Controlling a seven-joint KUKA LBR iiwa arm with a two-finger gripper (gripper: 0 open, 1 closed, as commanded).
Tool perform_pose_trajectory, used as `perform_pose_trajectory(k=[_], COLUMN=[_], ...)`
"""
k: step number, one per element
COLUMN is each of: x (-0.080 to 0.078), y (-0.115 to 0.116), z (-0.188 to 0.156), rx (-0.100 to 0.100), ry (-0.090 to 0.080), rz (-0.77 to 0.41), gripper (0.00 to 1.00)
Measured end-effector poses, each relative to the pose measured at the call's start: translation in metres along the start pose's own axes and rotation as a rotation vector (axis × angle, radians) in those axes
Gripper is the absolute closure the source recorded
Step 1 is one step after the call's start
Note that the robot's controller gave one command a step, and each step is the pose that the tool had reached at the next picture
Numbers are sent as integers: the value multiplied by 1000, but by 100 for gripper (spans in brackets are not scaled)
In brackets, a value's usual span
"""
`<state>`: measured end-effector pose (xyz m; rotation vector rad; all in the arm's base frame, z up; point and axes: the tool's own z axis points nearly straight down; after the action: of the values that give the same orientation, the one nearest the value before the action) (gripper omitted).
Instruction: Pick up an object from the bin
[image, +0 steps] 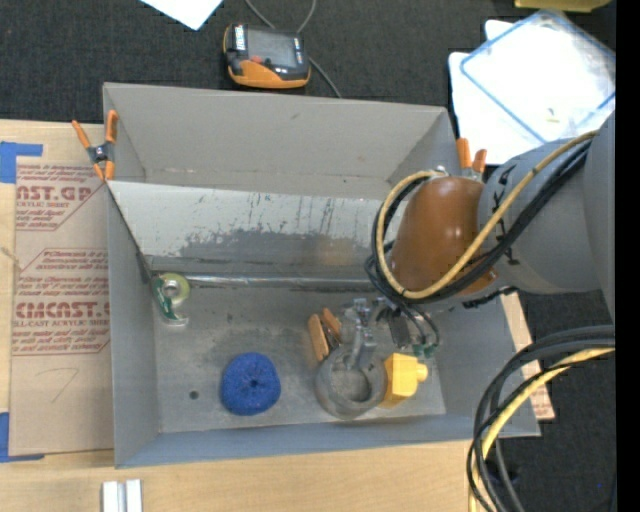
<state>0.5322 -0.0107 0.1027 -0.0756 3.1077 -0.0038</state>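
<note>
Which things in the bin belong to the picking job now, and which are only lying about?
Job: the tool; the grey ring below it, in the right part of the bin.
Lying about: yellow block and orange piece beside the ring; blue round pad; small tape roll at the left.

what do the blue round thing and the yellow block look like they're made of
The blue round thing: probably soft foam or sponge, matte, fuzzy outline, dimpled middle. The yellow block: probably hard plastic, smooth faces, crisp edges.
</note>
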Motion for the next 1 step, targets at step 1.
perform_pose_trajectory(k=[1], x=[0], y=[0], z=[0], rx=[0], ry=[0], rz=[0], gripper=[100])
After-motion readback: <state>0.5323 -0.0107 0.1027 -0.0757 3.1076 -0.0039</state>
